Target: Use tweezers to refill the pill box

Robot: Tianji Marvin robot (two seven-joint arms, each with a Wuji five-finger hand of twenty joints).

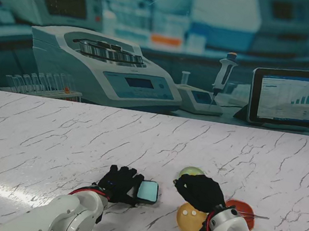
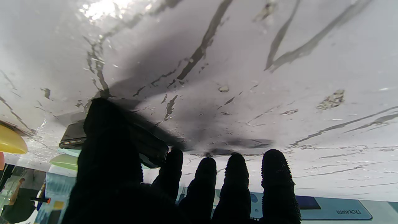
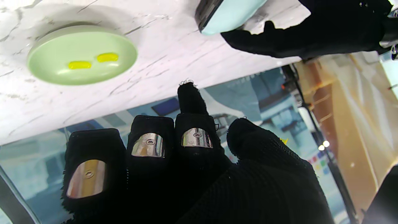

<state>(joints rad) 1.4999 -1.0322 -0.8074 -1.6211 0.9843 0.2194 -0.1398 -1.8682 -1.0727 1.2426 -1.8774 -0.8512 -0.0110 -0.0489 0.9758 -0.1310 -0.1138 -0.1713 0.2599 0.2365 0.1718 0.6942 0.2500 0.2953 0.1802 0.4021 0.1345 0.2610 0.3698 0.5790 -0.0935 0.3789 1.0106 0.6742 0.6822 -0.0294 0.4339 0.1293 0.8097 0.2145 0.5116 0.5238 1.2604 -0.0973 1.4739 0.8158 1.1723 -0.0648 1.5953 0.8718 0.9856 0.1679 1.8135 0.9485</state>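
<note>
- No brand or label can be read on any of the task's things; the only lettering is a mirrored, upside-down word on a backdrop screen in the left wrist view, too small to make out
- The pill box (image 1: 148, 191) is a small flat case with a pale blue face and dark edges, lying on the marble table (image 1: 52, 135) near me, just right of the left hand (image 1: 119, 183)
- The left hand, black-gloved, lies with fingers spread, its thumb (image 2: 105, 130) laid along the box's edge (touching it, though I cannot tell whether it truly grips)
- The right hand (image 1: 200, 191) has its fingers (image 3: 149, 140) curled in; whether it holds anything I cannot tell
- A thin metal rod, perhaps the tweezers (image 1: 256, 215), shows by the right wrist over a red dish (image 1: 243, 213)
- A pale green dish (image 3: 81, 54) holds two yellow capsules (image 3: 107, 57)
- An orange dish (image 1: 190, 218) sits nearest me, partly under the right hand
</note>
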